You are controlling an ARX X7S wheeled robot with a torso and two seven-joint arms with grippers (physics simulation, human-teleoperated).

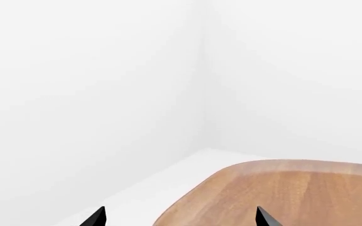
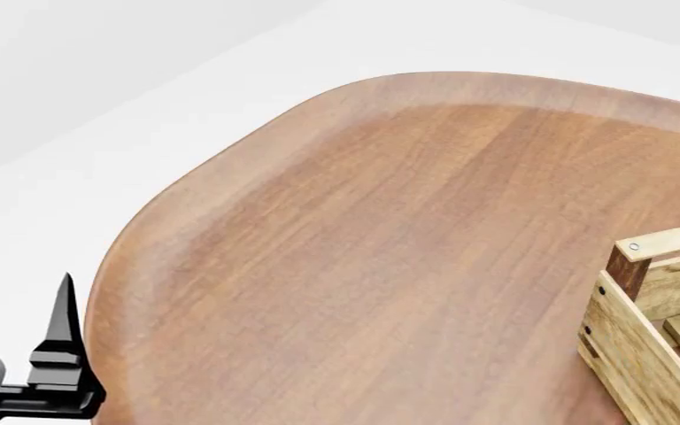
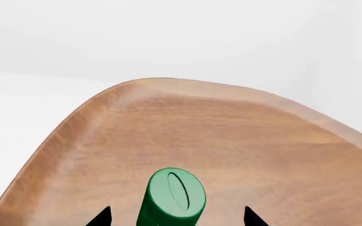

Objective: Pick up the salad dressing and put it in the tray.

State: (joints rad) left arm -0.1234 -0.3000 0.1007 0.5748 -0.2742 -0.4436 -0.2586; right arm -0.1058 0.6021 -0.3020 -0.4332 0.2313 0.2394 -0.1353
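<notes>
Between right gripper (image 3: 176, 217) fingertips, salad dressing (image 3: 171, 197) green cap showing; can't tell if clamped or just straddling. Looks like carry step going on. Next: swinging over tray (image 2: 659, 332) at table (image 2: 375, 248) edge, then lowering. Left gripper (image 1: 179, 217) hanging apart, idling.

The desk (image 2: 364, 257) is a brown wooden top with clear grain lines that run along its length. Its corners are strongly rounded and its edge has a paler, softly bevelled band all around. In the head view the far rounded corner and the left edge are visible; the near part goes out of the picture. Under and around the desk there is a plain white floor (image 2: 104, 150). Behind it stand plain white walls (image 1: 93, 84), and they meet in a vertical corner (image 1: 205, 75), seen in the left wrist view beyond the desk's rounded edge.
</notes>
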